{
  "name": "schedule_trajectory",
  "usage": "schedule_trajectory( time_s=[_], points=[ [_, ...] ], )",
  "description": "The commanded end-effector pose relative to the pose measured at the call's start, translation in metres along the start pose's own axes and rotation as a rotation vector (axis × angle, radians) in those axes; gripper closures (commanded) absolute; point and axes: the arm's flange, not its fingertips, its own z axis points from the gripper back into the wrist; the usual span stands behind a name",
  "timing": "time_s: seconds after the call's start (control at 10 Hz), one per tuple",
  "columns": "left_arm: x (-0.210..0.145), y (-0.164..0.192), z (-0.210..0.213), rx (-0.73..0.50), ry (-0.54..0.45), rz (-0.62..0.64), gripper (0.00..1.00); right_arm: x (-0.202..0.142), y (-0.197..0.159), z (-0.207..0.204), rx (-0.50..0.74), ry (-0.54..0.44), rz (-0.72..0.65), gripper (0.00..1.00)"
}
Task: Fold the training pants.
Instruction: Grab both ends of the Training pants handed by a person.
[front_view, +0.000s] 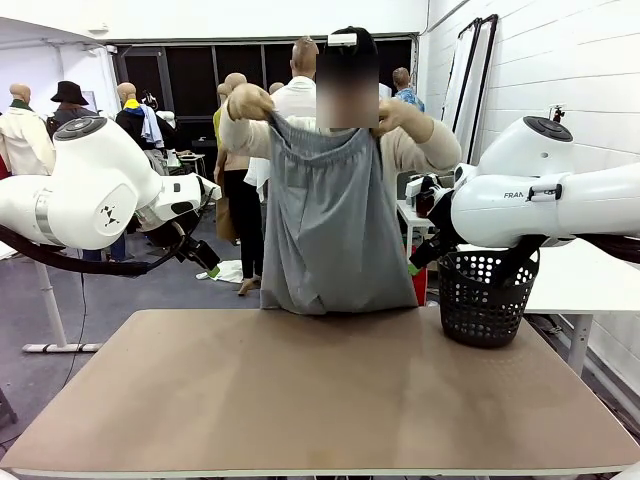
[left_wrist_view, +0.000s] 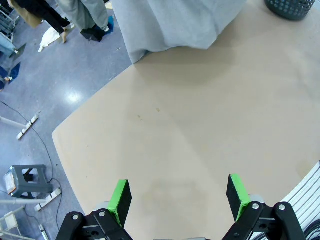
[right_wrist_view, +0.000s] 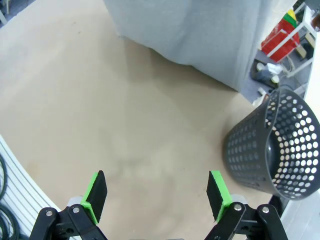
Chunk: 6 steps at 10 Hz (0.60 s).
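— Grey, soft jersey training pants (front_view: 335, 220): where were they seen?
— They were held up by the waistband, gripped in a person's hands (front_view: 250, 101), the hem touching the far edge of the tan table (front_view: 300, 400), near a black perforated plastic basket (front_view: 487, 298).
— And the grippers?
— Both the left gripper (left_wrist_view: 180, 192) and right gripper (right_wrist_view: 157, 189) were spread wide; nothing was held.

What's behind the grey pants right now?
A person stands behind the pants, holding the waistband up with both hands. Their arms show at the sides. The torso and legs are covered by the cloth, which hangs down to the table's far edge.
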Motion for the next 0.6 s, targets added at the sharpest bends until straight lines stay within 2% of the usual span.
schedule_trajectory(
  time_s=[0.0, 0.5],
  points=[
    [-0.0009, 0.0009, -0.0003, -0.007, 0.003, -0.004, 0.0, -0.0002, -0.0001, -0.0002, 0.0, 0.0, -0.001, 0.0],
    [-0.0009, 0.0009, -0.0003, -0.007, 0.003, -0.004, 0.0, -0.0002, -0.0001, -0.0002, 0.0, 0.0, -0.001, 0.0]
  ],
)
